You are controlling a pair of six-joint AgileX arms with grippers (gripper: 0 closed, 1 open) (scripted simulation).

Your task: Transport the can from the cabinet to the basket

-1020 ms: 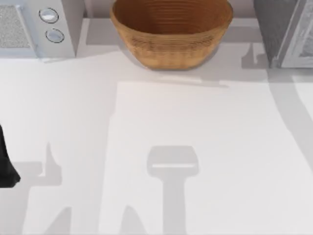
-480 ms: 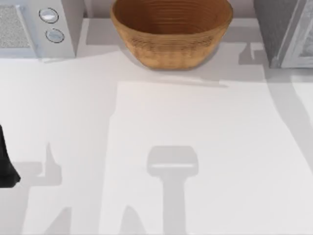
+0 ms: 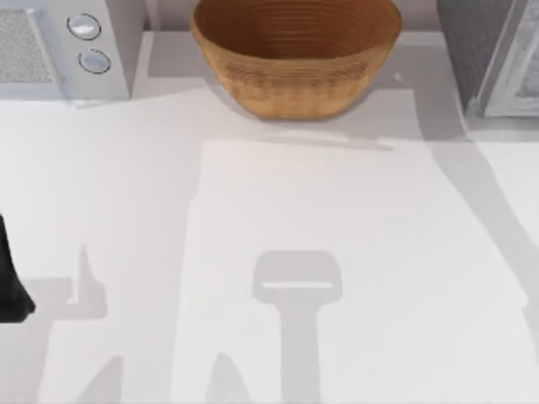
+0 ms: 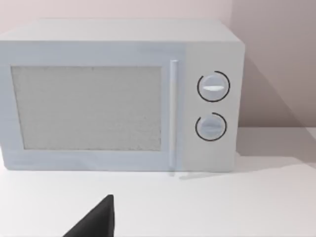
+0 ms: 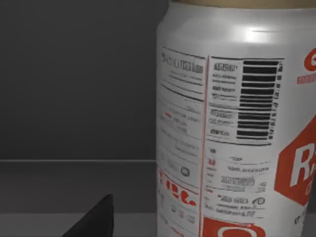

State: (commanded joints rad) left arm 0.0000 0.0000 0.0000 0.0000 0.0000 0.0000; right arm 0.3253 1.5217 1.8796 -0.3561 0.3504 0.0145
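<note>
our right gripper [image 5: 94,219] sits inside the dark cabinet [image 3: 472,46] with the upright can [image 5: 237,123] close ahead and off-centre; its opening we cannot tell.

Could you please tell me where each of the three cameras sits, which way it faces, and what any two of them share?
Top view: above the table, looking down on the basket, the cabinet at the right and the white appliance at the left; my left arm shows at the left edge.
Left wrist view: low, facing the appliance's door and dials; a dark tip of the left claw shows. Shared with the top view: the appliance.
Right wrist view: close to the can against dark grey walls; a dark tip of the right claw shows.
</note>
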